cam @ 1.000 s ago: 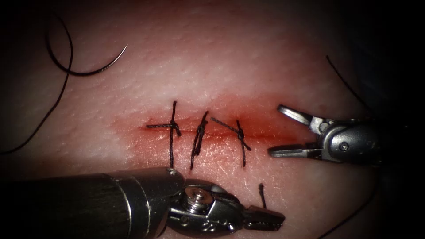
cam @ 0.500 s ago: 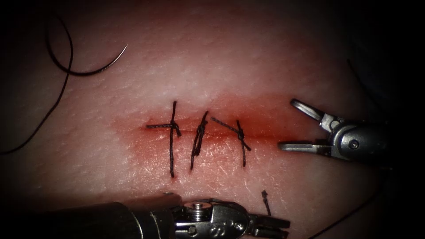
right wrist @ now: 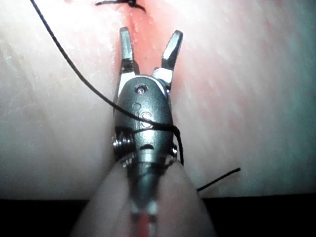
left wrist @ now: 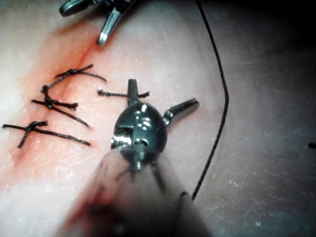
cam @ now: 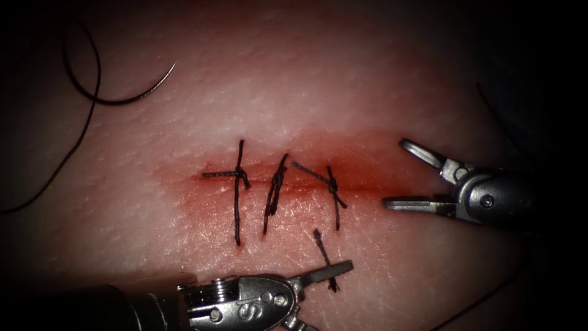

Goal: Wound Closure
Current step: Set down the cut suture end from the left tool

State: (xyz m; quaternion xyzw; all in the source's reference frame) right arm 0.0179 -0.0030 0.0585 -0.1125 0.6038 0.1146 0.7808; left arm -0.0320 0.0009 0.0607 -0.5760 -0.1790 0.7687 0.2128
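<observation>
Both grippers are wide open, holding nothing: left gripper (cam: 318,288) by a cut thread end (cam: 323,254), right gripper (cam: 411,175) at the cut (cam: 367,187). The needle (cam: 116,92) lies loose on the tissue (cam: 343,79), far left.

Your left tool (left wrist: 160,98) has its jaws spread apart over the tissue (left wrist: 163,54), holding nothing; a short cut end of thread (left wrist: 118,94) lies across one jaw. Just beside it, three knotted stitches (left wrist: 54,103) cross the reddened cut (left wrist: 74,64). Your right tool (left wrist: 101,17) is also wide open, at the cut's end. A long thread (left wrist: 219,98) trails over the pale tissue.
</observation>
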